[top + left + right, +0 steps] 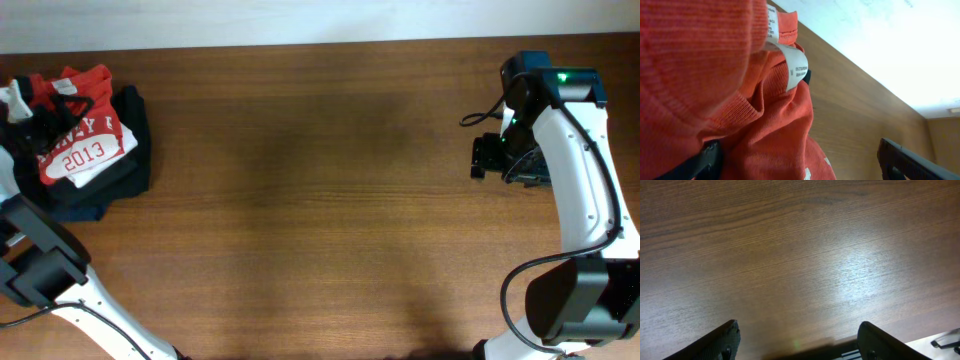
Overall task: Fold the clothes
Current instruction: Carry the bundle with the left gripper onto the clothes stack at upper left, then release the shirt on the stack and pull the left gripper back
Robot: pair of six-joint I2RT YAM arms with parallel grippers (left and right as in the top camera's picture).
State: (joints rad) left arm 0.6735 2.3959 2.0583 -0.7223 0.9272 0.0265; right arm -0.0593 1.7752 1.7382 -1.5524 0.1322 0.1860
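The red-orange T-shirt (82, 152) with white lettering and "2013" lies bunched on a pile at the table's far left. My left gripper (50, 112) is over it, on its upper part. In the left wrist view the shirt (700, 75) fills the left side, with its white neck labels (796, 70) showing. The left gripper (805, 162) is open wide, with red fabric between the jaws against the left finger. My right gripper (490, 155) is open and empty over bare wood at the right, as the right wrist view (797, 340) shows.
Dark navy folded garments (125, 165) lie under the shirt, with a white garment edge (97, 172) between them. The wooden table (320, 200) stretches between the arms. A black cable (480, 115) lies by the right arm. The table's far edge meets a pale wall (880, 45).
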